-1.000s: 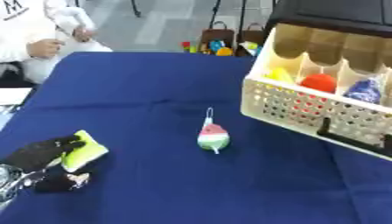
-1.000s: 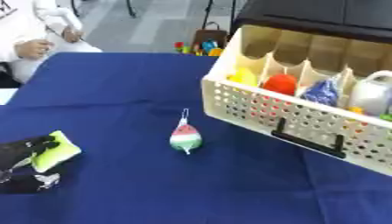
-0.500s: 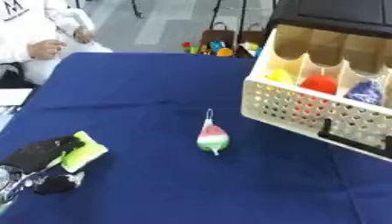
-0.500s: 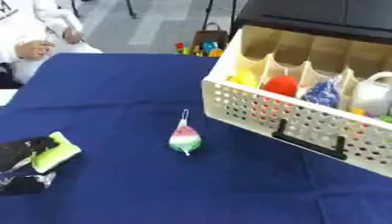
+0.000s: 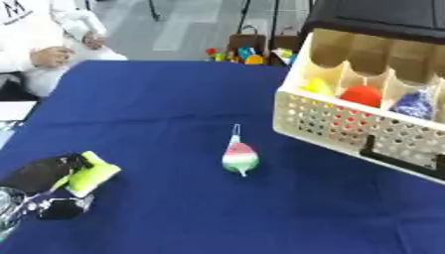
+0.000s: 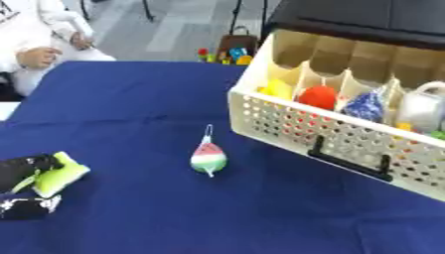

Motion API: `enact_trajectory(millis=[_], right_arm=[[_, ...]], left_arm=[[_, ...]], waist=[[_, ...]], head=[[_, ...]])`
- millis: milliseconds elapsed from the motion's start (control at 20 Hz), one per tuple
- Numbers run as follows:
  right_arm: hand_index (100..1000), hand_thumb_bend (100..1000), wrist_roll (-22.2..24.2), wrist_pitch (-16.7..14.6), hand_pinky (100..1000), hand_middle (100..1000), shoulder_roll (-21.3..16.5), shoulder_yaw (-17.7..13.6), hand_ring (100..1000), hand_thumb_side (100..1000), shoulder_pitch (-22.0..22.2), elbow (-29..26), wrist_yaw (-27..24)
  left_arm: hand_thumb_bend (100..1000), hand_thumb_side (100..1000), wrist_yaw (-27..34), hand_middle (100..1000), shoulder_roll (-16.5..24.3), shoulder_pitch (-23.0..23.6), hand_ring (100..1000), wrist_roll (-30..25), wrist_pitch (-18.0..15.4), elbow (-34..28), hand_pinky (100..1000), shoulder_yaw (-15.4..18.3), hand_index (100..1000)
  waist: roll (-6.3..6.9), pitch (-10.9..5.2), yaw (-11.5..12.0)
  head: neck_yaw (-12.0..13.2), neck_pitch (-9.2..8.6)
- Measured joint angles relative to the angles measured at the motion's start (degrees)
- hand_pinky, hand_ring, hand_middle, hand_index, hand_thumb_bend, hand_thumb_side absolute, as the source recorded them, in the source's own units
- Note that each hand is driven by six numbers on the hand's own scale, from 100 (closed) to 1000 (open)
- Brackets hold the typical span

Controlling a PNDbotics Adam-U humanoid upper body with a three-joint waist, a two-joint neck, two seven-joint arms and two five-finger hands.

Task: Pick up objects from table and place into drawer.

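Observation:
A yellow-green block [image 5: 92, 173] lies at the table's lower left with my left hand [image 5: 37, 174] on it. The black fingers curl over its left side and the thumb [image 5: 59, 208] sits just below. In the middle of the blue table [image 5: 174, 99] rests a small teardrop-shaped toy [image 5: 240, 158], striped pink, white and green like a watermelon, with a thin loop pointing away from me. The cream perforated drawer [image 6: 347, 144] stands pulled out at the right under a dark cabinet. Its compartments hold a yellow thing [image 6: 276, 89], a red ball [image 6: 318, 97], a blue bag [image 6: 367, 106] and a white object [image 6: 420, 108].
A person in white sits at the far left corner beyond the table. Colourful small items and dark bags [image 5: 248, 47] stand on the floor past the far edge. A white sheet [image 5: 13, 110] lies at the left edge.

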Motion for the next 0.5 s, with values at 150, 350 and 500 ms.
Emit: enact_trajectory(millis=[150, 350, 500], right_arm=[[729, 100, -0.1, 0.1, 597, 600, 0.0, 0.0, 597, 661, 0.0, 0.0, 0.0], [730, 100, -0.2, 0.1, 597, 602, 0.0, 0.0, 597, 660, 0.0, 0.0, 0.0], [730, 100, -0.3, 0.0, 597, 603, 0.0, 0.0, 597, 659, 0.0, 0.0, 0.0]], left_arm=[[100, 367, -0.8, 726, 0.0, 0.3, 740, 2.3, 0.8, -1.2, 475, 0.2, 788], [100, 285, -2.9, 647, 0.0, 0.5, 667, 5.0, 1.7, -2.9, 394, 0.4, 739], [100, 289, -4.2, 616, 0.0, 0.6, 639, 6.4, 2.1, -3.7, 373, 0.5, 725]], waist=[[-0.13, 0.10, 0.1], [-0.13, 0.12, 0.2], [-0.13, 0.13, 0.2]], head=[[0.0, 0.00], [0.0, 0.00], [0.0, 0.00]])
